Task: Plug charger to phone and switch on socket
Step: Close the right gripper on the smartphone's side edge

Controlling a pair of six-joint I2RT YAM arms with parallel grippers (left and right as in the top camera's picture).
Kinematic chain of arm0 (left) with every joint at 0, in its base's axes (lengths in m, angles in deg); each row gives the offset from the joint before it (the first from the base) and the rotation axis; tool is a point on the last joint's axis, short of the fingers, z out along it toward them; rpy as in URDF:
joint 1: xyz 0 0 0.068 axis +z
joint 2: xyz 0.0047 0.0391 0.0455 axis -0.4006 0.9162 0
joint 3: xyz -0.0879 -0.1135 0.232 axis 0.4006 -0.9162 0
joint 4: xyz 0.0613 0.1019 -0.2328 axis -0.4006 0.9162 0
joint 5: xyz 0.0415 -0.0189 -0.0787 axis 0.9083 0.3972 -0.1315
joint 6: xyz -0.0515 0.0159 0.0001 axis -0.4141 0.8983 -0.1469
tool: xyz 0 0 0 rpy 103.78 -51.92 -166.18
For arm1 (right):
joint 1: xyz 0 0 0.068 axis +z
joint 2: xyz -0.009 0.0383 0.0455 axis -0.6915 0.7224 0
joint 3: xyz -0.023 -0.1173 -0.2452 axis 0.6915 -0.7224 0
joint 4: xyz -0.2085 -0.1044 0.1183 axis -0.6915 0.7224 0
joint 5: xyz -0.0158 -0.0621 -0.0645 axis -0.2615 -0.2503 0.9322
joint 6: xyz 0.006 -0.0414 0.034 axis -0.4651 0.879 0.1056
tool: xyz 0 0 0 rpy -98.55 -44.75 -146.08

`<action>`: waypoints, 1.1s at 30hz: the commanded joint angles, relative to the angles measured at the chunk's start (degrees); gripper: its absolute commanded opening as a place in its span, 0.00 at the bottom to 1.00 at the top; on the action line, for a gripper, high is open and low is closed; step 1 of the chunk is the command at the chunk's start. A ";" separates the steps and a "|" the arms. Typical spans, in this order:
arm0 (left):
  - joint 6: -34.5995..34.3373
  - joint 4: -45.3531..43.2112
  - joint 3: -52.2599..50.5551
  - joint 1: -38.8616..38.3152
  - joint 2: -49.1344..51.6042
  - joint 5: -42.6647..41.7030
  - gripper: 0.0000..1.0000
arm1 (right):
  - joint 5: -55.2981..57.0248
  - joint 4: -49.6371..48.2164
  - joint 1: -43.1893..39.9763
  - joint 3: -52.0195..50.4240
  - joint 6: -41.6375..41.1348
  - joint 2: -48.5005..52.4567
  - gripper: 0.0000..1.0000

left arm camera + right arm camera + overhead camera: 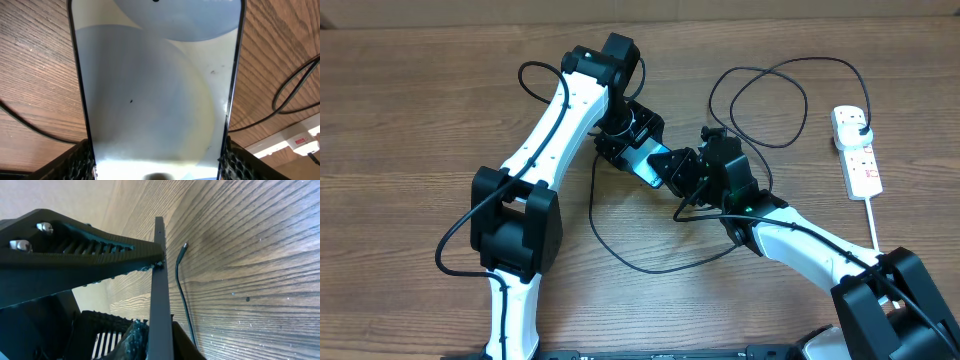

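While the left gripper (635, 145) has the slim, black-edged phone (647, 165) with its pale blue-teal screen clamped by the long edges, its ribbed black pads (82, 161) pressed to either side, the phone is held at the middle of the brown wood-grain table (420, 120), between the two arms. From where I stand, the right gripper (682, 170) is right up against the phone's other end. Its wrist view shows the phone edge-on across its fingertips with the jaws fairly narrow, but I cannot tell whether they pinch anything.

The phone looks stiff, light and glass-fronted to me, so it is likely slippery and easy to scratch. The side-edge hold seems the sensible one, as it leaves the end port free. The long thin black charger cable (650, 268) is limp and will not push straight, so I would take it just behind the small connector tip (184, 245). That tip shows just beside the phone's edge, apart from it and not in the port as far as I can see.

Loops of cable trail over the table to the white plug (860, 123), which looks seated in the white elongated socket strip (860, 160) with red markings, well apart at the right. Its thick white cord (873, 225) runs off toward the front. That strip looks light and may skate when a switch is pressed.

No box, tray or other container shows in any view.
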 commanded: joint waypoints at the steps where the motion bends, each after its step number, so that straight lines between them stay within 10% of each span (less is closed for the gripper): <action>1: -1.14 -0.09 1.60 -0.07 -0.13 -1.49 0.51 | -1.11 -1.25 0.33 1.16 -0.26 0.07 0.14; 13: -1.14 -0.04 1.60 -0.07 -0.13 -1.51 0.52 | -1.92 -3.32 0.33 1.16 -1.73 0.07 0.04; 27: -1.11 -0.04 1.60 -0.07 -0.13 -1.51 1.00 | -3.13 -4.90 0.26 1.16 -1.73 0.07 0.04; 33: 0.02 -0.09 1.60 0.31 -0.13 -1.49 1.00 | -3.26 -5.16 0.09 1.16 -1.73 0.04 0.04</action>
